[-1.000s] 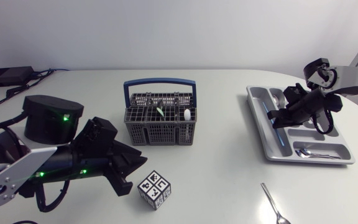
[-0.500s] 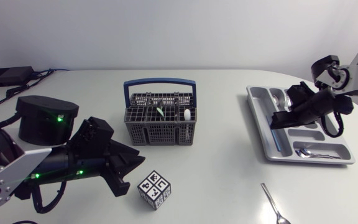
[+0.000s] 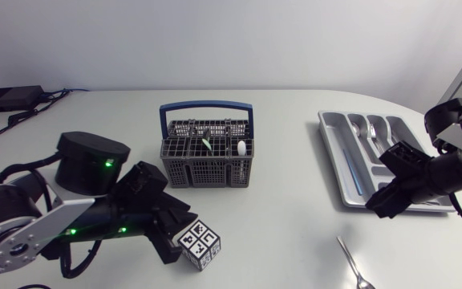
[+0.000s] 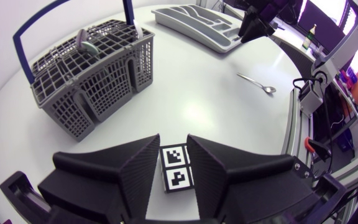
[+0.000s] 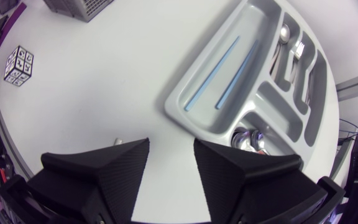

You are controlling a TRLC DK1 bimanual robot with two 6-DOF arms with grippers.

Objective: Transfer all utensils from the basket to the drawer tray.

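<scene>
1. Left gripper (image 4: 174, 158): fingers apart; cube (image 4: 176, 168) beyond the tips, not clamped.
2. Right gripper (image 5: 171, 155): fingers apart, empty, over the table beside the tray's end.
3. Tray (image 3: 333, 160): two blue sticks (image 5: 213, 74) in the long compartment; metal cutlery (image 5: 283, 34) in others.
4. Basket (image 3: 207, 170): holds a green-tipped piece (image 3: 205, 144) and a white-handled piece (image 3: 241, 148).
5. Spoon (image 3: 350, 261): loose on the table, outside both containers, near the right gripper.

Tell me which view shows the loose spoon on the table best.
The left wrist view: the spoon lies whole, handle and bowl both clear. The head view has it running to the lower edge. The right wrist view shows at most a sliver beside the right gripper.
</scene>
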